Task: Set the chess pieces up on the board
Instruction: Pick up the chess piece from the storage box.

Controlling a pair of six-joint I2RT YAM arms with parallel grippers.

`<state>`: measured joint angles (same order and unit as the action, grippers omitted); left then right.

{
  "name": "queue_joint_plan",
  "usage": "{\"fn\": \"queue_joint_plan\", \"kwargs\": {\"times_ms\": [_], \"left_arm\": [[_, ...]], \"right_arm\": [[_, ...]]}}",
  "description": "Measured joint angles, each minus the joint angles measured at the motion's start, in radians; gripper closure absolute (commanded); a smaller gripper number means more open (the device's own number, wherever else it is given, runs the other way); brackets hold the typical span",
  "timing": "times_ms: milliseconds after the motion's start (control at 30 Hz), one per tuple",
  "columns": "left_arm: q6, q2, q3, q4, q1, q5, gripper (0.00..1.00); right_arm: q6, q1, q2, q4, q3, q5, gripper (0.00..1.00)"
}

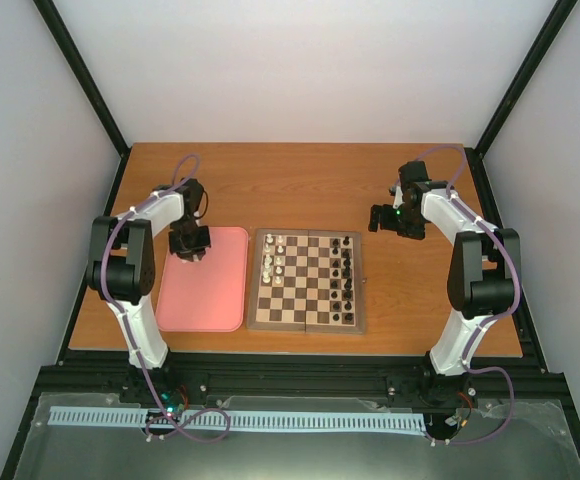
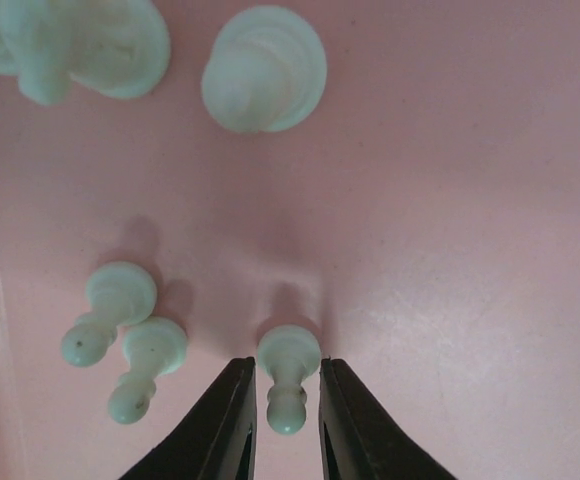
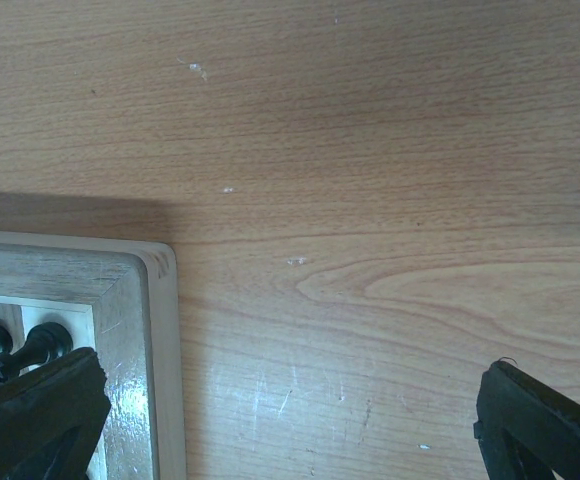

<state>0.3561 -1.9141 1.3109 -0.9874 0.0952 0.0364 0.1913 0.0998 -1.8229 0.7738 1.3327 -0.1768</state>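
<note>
My left gripper (image 2: pixel 287 367) is low over the pink tray (image 2: pixel 450 200), its two black fingers closing around a small white pawn (image 2: pixel 289 349). Two more white pawns (image 2: pixel 120 292) lie just to its left, and two larger white pieces (image 2: pixel 265 68) lie farther off. In the top view the left gripper (image 1: pixel 189 245) hangs over the tray's far left part. The board (image 1: pixel 307 322) holds white pieces (image 1: pixel 273 258) along its left side and black pieces (image 1: pixel 347 268) along its right. My right gripper (image 3: pixel 290 420) stands open and empty over bare table by the board's corner (image 3: pixel 140 300).
The pink tray (image 1: pixel 205 300) lies directly left of the board. Bare wooden table (image 1: pixel 300 185) stretches behind both. In the right wrist view, black pieces (image 3: pixel 30 345) stand just inside the board's frame by the left finger. Black frame posts rise at the table's back corners.
</note>
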Motion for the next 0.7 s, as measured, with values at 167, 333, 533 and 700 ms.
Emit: {"fn": "queue_joint_plan", "kwargs": {"times_ms": [167, 333, 533, 700], "left_arm": [[-0.001, -0.013, 0.017, 0.000, 0.000, 0.001, 0.88], [-0.005, -0.013, 0.022, 0.000, 0.000, 0.003, 0.98], [-0.009, -0.013, 0.022, 0.000, 0.000, 0.003, 0.99], [-0.009, -0.010, 0.022, -0.007, 0.000, -0.006, 0.99]], "right_arm": [[0.000, 0.000, -0.001, 0.000, 0.000, 0.000, 0.00], [0.000, 0.000, -0.002, 0.000, 0.000, 0.000, 0.00], [0.000, 0.000, -0.002, 0.000, 0.000, 0.000, 0.00], [0.000, 0.000, -0.002, 0.000, 0.000, 0.000, 0.00]]}}
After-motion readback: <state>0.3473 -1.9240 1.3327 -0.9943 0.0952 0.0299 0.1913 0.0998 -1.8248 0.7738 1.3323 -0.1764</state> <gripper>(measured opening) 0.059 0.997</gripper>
